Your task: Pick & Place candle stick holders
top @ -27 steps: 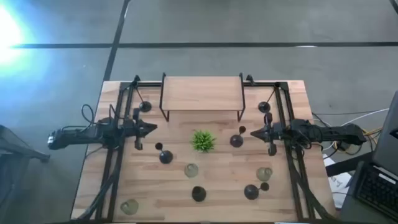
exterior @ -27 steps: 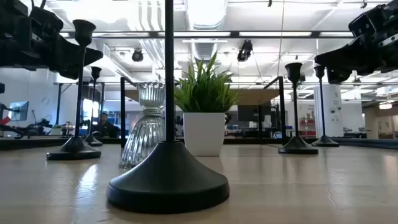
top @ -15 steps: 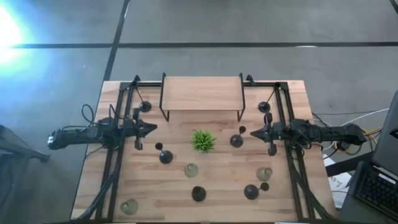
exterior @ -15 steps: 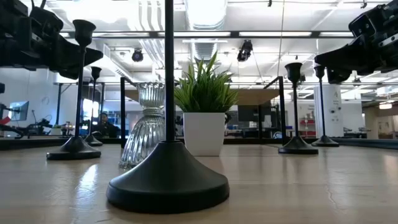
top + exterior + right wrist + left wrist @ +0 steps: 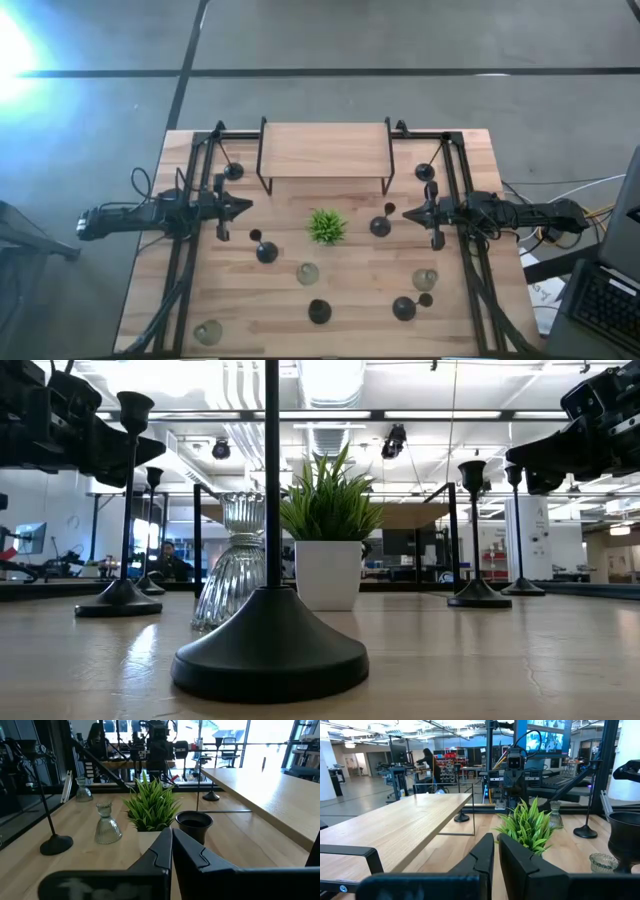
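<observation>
Above the table (image 5: pixel 455 320), both arms' fingers pressed together, left (image 5: pixel 247 208) and right (image 5: pixel 406 212), candle stick holders (image 5: pixel 266 252) untouched.

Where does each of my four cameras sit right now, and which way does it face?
High: overhead, straight down; both arms, plant mid-table.
Low: table height, behind a black holder's base; arms at top corners.
Left wrist: faces plant past shut left pincer.
Right wrist: faces plant past shut right pincer.
All share the plant.
</observation>
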{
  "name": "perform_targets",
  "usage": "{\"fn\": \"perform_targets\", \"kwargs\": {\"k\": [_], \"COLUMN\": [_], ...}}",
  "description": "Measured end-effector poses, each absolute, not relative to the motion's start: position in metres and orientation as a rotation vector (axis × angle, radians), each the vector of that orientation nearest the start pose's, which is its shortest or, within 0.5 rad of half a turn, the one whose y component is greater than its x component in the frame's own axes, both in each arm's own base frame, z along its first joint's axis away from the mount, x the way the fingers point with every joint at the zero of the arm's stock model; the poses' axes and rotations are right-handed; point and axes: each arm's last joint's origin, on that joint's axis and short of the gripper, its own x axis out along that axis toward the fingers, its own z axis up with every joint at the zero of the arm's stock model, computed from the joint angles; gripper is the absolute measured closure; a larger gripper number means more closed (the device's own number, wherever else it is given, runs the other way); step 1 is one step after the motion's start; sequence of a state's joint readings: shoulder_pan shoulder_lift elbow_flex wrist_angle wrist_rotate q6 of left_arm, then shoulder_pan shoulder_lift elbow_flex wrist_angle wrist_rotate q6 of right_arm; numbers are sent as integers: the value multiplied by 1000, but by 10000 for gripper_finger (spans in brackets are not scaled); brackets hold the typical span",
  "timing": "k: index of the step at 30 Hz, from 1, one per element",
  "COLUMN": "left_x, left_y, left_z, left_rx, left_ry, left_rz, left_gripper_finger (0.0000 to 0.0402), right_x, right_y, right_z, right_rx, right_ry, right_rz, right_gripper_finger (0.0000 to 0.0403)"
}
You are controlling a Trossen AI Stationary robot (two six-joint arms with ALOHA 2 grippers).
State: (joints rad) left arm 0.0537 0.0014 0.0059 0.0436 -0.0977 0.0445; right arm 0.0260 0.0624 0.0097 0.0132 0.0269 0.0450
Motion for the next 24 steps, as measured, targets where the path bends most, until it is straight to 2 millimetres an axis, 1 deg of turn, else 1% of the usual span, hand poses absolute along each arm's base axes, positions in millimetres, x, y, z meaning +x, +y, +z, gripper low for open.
{"fn": "perform_targets", "kwargs": {"k": [5, 6, 10, 13, 17, 21, 22, 24], "left_x": [97, 97, 97, 97, 97, 97, 97, 97], "left_y": [8, 8, 8, 8, 8, 8, 8, 8], "left_z": [170, 170, 170, 170, 170, 170, 170, 170], "left_rx": [44, 44, 43, 44, 44, 43, 43, 44], "left_ry": [-44, -44, -45, -45, -45, -45, -45, -44], "left_rz": [152, 152, 153, 152, 152, 152, 153, 153], "left_gripper_finger": [369, 369, 369, 369, 369, 369, 369, 369], "right_x": [101, 101, 101, 101, 100, 100, 100, 100], "right_y": [2, 2, 1, -2, -4, -4, -4, -3], "right_z": [163, 163, 164, 167, 167, 167, 168, 169], "right_rx": [43, 21, -215, -304, -310, -303, -283, -164], "right_ry": [39, 39, 31, 19, 34, 32, 25, -4], "right_rz": [-2, -3, -33, -116, -209, -209, -207, -178], "right_gripper_finger": [394, 394, 394, 394, 394, 394, 394, 394]}}
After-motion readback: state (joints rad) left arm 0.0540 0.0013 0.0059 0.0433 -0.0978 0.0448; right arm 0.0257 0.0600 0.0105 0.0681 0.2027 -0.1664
